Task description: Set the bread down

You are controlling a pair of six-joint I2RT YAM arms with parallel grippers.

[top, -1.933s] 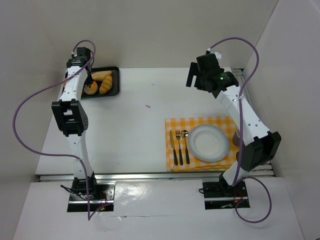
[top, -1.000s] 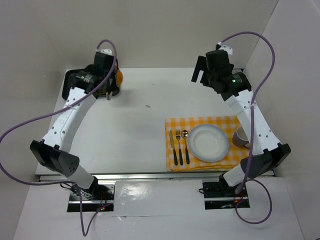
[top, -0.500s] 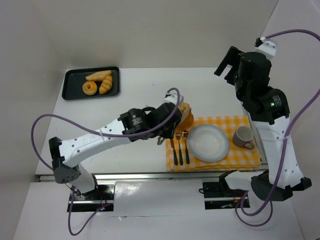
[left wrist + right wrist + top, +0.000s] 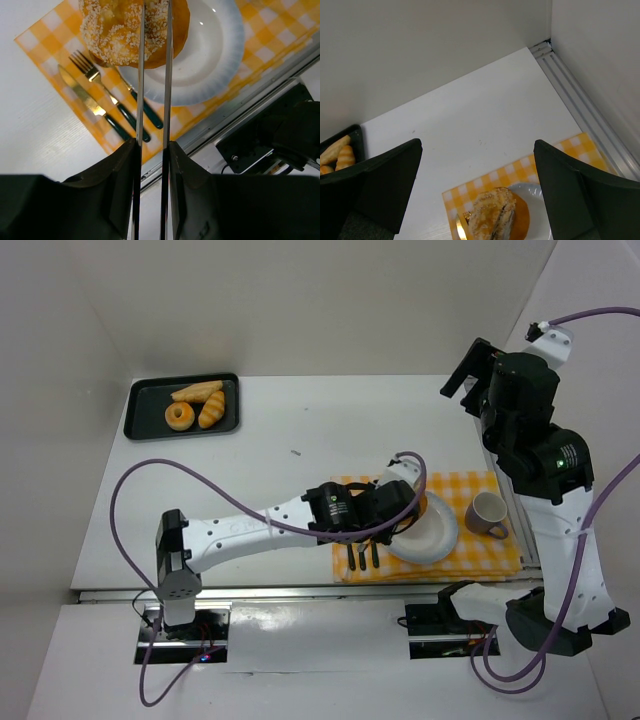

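A round sesame-topped bread roll (image 4: pixel 131 31) is clamped between my left gripper's (image 4: pixel 155 10) thin fingers. It hangs over the left rim of the white plate (image 4: pixel 215 55), partly over the spoon. In the top view the left gripper (image 4: pixel 405 502) reaches across to the plate (image 4: pixel 440 532), and only an orange edge of the roll (image 4: pixel 427 504) shows. My right gripper (image 4: pixel 472 368) is raised high at the back right, open and empty. Its view looks down between its fingers (image 4: pixel 477 150) on the roll (image 4: pixel 492 212) and plate (image 4: pixel 537 210).
The plate lies on a yellow checked placemat (image 4: pixel 492 552) with a knife, fork and spoon (image 4: pixel 358 552) at its left and a mug (image 4: pixel 488 512) at its right. A black tray (image 4: pixel 140 425) with a doughnut and two rolls sits at the back left.
My left arm has carried the roll from the tray at the back left across the table to the plate's left rim. My right arm has lifted up and back to the right.
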